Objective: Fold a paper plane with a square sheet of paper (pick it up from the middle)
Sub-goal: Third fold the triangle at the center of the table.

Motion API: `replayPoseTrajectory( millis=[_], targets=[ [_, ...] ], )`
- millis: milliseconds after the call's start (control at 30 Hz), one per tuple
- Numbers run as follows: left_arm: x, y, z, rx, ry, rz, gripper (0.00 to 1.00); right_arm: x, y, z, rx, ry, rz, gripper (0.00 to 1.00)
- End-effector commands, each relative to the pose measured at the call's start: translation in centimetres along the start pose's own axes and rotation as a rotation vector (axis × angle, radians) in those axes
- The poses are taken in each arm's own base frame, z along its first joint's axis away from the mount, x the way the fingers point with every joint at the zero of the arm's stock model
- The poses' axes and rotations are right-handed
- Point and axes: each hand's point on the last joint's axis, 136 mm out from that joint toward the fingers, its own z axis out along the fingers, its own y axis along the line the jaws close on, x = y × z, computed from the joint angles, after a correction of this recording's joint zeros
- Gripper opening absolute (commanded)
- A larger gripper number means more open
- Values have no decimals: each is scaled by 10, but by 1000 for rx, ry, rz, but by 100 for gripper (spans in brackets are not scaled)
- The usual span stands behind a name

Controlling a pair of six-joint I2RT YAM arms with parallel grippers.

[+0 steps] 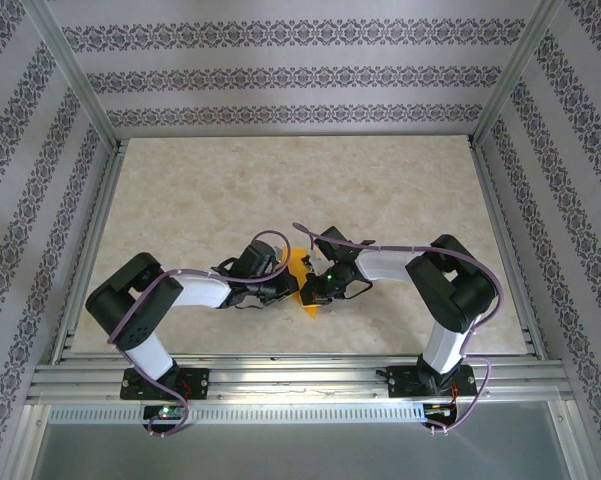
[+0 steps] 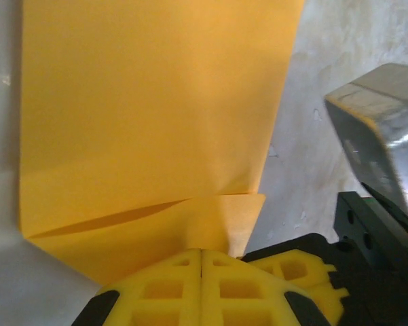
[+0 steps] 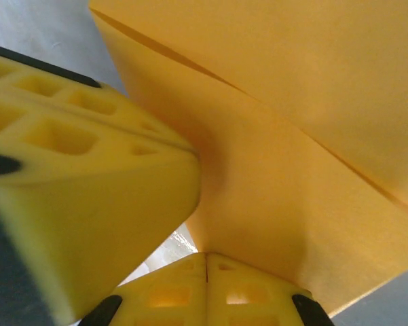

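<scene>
**Two closed grippers meet on the orange sheet, mid-fold**

The left gripper (image 2: 201,255) has its two yellow fingers pressed together with no gap. The near edge of the sheet of paper (image 2: 156,102) runs right into its fingertips, so it appears to pinch that edge. From there the sheet spreads flat, straight ahead of the fingers, over the table (image 1: 230,190). It lies in two layers. The upper one ends in a slanted edge just ahead of the fingertips, and the lower layer (image 2: 142,241) peeks out beneath it. That overlap suggests a fold already made, with the pinch there to keep the layers from springing apart.

The right gripper (image 3: 207,258) is closed just as tightly. The paper comes down to its tips too and fans up and away from them, so it most likely grips the sheet as well. The left gripper's finger sits just to its left, almost touching it.

From above, both arms reach inward and their wrists nearly meet, with the orange paper showing between and just beyond them. Holding so close together makes sense. Thin paper sags and slips, and two grips side by side pin one spot firmly while a crease is set. The plane is far from finished. I judge the risk here to be a crumpled or torn edge if either arm pulls away.
</scene>
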Motion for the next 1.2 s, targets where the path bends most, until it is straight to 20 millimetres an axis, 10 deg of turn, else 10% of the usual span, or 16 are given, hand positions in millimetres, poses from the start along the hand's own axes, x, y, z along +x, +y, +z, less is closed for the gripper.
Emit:
replayPoseTrajectory(
  millis=[0, 400, 1167],
  targets=[
    [-4, 6, 6, -27, -30, -29, 1, 1, -8, 0, 28, 14, 4, 3],
    [9, 45, 9, -135, -10, -87, 0, -4, 28, -16, -67, -78, -29, 9],
    [8, 51, 7, -179, -6, -95, 0, 47, -17, 4, 1, 10, 65, 10]
  ],
)
